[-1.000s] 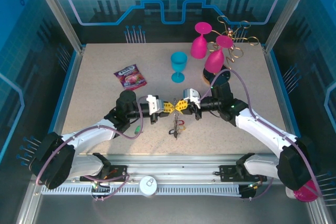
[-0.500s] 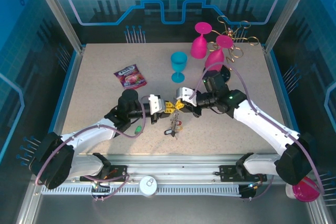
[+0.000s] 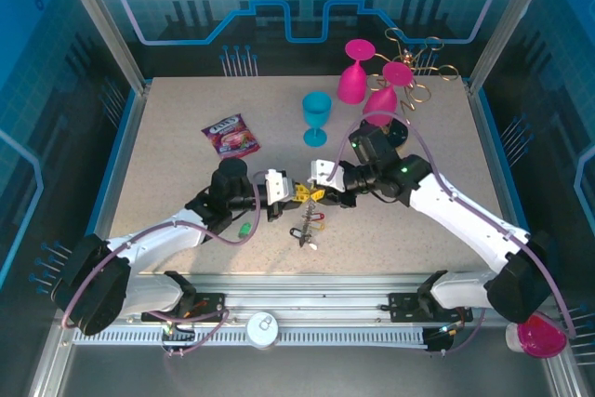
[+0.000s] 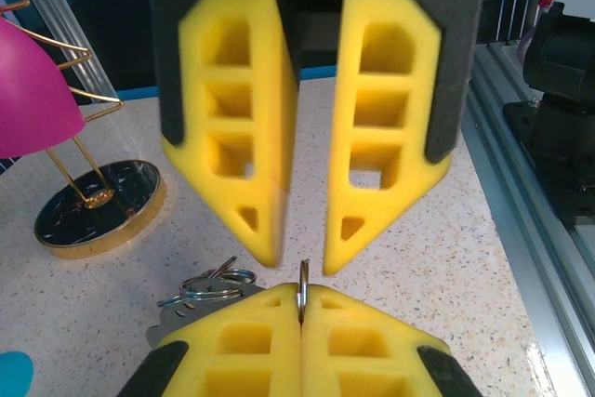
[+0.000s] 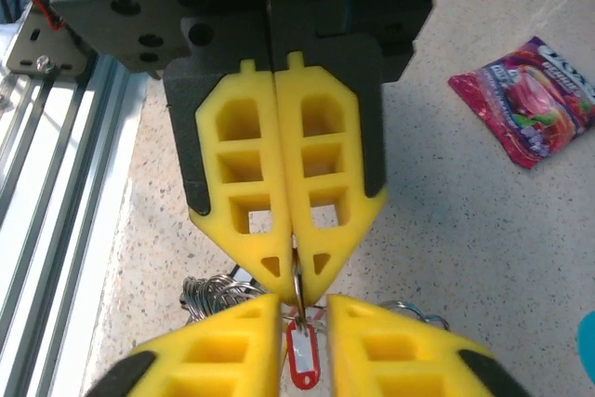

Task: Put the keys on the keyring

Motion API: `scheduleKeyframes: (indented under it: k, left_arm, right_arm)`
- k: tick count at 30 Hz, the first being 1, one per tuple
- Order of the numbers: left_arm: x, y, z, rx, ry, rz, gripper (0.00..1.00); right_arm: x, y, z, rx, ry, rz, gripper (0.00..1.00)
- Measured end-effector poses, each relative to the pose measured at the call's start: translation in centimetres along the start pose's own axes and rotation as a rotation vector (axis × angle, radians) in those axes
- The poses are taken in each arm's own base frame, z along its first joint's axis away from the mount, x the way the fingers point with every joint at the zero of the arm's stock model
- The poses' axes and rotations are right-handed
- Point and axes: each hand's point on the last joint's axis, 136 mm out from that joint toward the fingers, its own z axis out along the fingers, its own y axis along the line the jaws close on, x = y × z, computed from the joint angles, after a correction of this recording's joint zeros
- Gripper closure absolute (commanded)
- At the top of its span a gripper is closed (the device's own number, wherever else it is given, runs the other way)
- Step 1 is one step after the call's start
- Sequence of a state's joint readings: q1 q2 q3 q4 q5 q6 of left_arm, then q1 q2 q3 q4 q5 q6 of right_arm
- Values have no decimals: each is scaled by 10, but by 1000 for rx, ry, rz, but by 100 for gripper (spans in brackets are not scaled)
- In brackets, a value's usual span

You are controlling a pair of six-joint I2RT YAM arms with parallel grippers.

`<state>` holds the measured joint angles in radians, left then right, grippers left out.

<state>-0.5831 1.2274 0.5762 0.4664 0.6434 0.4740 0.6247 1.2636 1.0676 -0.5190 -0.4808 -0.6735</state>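
While the left gripper [image 4: 302, 297] presses its yellow, lattice-cut foam fingers flat together, a thin dark wire of the keyring [image 4: 302, 274] stands upright in the seam between them, clamped there. Opposite it, tip to tip, the right gripper [image 4: 305, 258] holds its matching yellow fingers apart, with a clear gap between the two pointed pads. The pads are blocky and hollowed with square and triangular cut-outs, and they are backed by dark grey foam.

The speckled beige table [image 3: 167, 137] is matte and grainy. A glossy purple snack packet [image 5: 532, 99] lies flat on it, well apart from the grippers. A smooth pink glass [image 4: 28, 90] rests on gold wire above a round black, gold-rimmed base [image 4: 98, 211].

Compared with a second ago, the right arm's wrist has swung back and to the left, toward the blue goblet [image 3: 316, 118]. The meeting point of the two grippers has stayed almost in place, with the hanging bundle still below it.

The keys [image 3: 311, 226] dangle in a small cluster just below the touching fingertips, over the table's near middle. In the right wrist view a red plastic key tag [image 5: 302, 357] hangs from the ring between the right gripper's parted fingers, and small silver split rings bunch just beside the left gripper's tips.
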Motion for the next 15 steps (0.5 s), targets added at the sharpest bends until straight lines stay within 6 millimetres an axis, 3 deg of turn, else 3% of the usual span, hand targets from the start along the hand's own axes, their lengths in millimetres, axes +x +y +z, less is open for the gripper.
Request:
scheduleKeyframes:
  k: [5,10,15]
  left_arm:
    - [-3,-3,-1,4,-25,32,100]
    - [-4,-16,-4,40,-82,113,100]
    - [-12,-19,-6,45,-127,191,100]
  right_arm:
    - [7,1,-17,76,-121,4,73]
    - [15,11,-9,52,-168,5,73]
    - [8,11,-9,51,-204,-32,74]
